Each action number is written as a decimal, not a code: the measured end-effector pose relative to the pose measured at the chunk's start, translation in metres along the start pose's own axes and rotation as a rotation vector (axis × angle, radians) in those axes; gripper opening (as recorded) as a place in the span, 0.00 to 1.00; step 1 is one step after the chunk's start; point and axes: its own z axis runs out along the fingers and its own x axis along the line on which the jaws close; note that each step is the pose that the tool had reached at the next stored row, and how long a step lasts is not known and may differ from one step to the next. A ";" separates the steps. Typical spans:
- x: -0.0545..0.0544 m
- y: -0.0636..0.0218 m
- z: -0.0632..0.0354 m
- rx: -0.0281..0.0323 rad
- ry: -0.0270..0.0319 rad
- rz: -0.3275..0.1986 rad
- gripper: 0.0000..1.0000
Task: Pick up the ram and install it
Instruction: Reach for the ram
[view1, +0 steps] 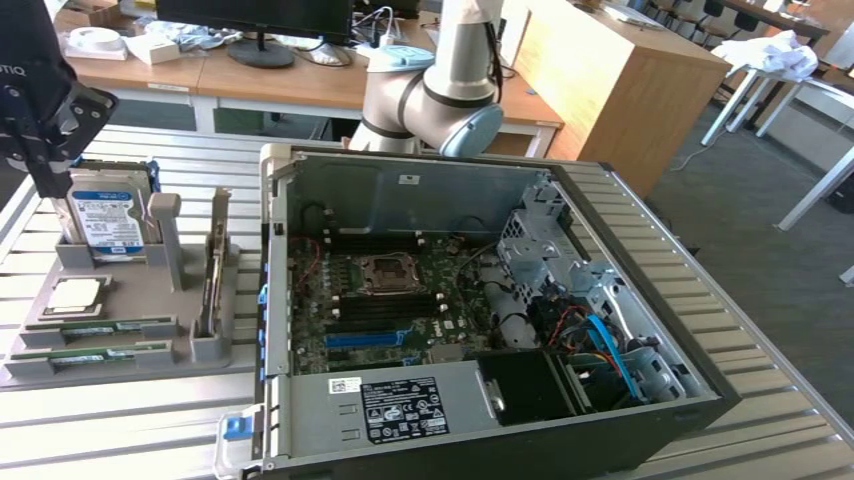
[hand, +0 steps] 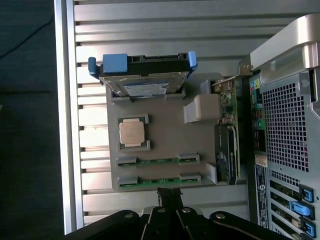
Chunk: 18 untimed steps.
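Ram sticks number two on gray holder.

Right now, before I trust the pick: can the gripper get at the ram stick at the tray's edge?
Probably yes: the gripper, jaws shut, hangs roughly above the ram stick, and nothing covers it.

The exterior camera sits high, looking down at a slant across the table into the open computer case. My wrist camera looks straight down past my jaws, closer in. Both views share the grey tray and the case's edge.
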 end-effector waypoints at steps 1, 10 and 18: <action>0.000 -0.0012 0.0000 0.0000 -0.0001 0.000 0.10; -0.001 -0.0102 -0.0005 0.0000 0.0000 0.000 0.10; -0.003 -0.0124 -0.0005 0.0000 0.0000 0.000 0.10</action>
